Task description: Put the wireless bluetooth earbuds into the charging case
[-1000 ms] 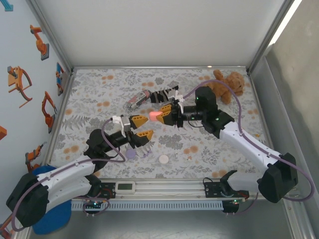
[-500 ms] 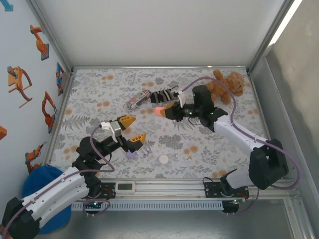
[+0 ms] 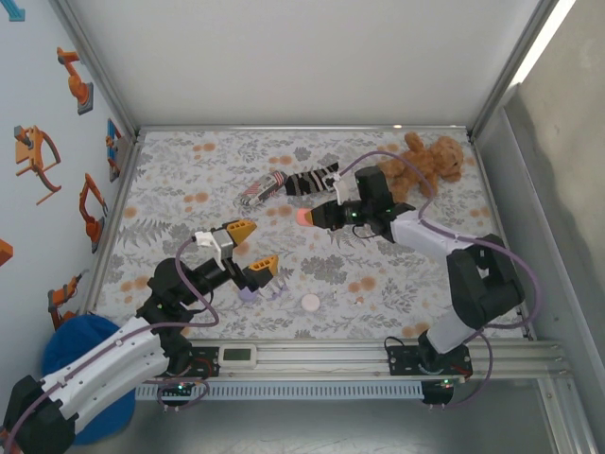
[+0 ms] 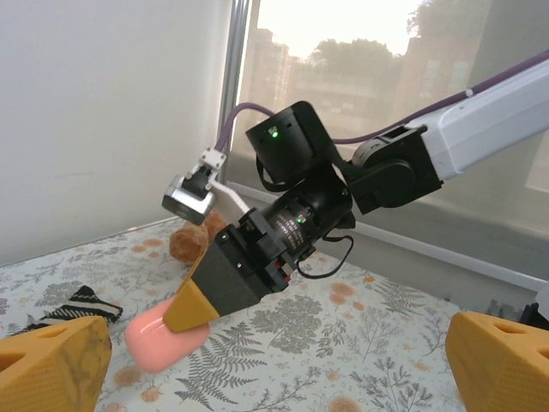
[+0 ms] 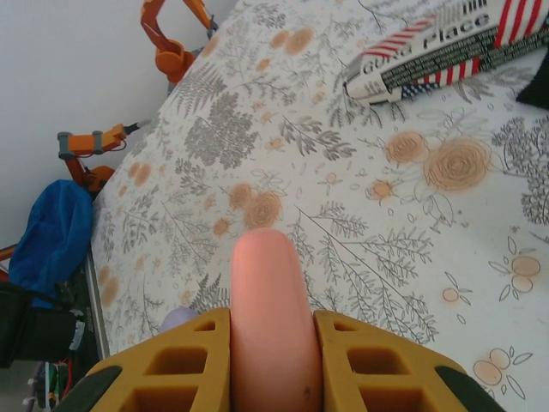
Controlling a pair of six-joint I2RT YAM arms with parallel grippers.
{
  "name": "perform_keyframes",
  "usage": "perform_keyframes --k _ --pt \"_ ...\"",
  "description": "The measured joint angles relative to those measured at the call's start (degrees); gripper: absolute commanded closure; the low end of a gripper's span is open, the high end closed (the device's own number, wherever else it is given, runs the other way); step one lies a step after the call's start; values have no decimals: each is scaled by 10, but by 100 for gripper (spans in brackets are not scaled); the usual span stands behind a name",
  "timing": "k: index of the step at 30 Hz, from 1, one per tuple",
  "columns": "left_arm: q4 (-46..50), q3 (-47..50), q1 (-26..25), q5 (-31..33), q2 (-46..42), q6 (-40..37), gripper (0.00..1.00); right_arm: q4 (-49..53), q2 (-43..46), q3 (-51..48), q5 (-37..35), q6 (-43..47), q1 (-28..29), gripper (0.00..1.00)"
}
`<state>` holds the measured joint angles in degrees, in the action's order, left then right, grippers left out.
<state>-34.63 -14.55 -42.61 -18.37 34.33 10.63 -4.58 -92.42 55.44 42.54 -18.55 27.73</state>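
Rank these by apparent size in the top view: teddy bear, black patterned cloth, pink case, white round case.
1. teddy bear
2. black patterned cloth
3. pink case and white round case look alike; the pink one is held nearer the camera, so unranked.

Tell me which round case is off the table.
The pink case, pinched in the right tool; the purple one and the pale one lie on the table.

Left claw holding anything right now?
No. The left claw stands wide open and empty; the pink case is clamped in the right claw.
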Motion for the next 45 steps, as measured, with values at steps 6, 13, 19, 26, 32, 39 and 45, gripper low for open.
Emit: perform_keyframes --k 6,13,19,26,32,39,45 --pt "0 0 0 4 0 0 4 0 -57 0 0 -25 -3 83" --pt "0 0 0 4 7 0 4 1 -105 6 0 -33 -3 83" --pt "0 0 0 4 11 0 4 3 -131 17 0 -34 -3 83" --pt "0 0 0 4 15 0 4 9 -159 23 0 -34 -3 82" --pt "0 0 0 4 24 0 4 19 -178 26 4 -34 -3 79" --pt "0 0 0 3 39 0 4 34 -179 35 2 -28 -3 66" --pt "0 0 0 4 48 0 4 55 -179 35 -16 -18 -3 60"
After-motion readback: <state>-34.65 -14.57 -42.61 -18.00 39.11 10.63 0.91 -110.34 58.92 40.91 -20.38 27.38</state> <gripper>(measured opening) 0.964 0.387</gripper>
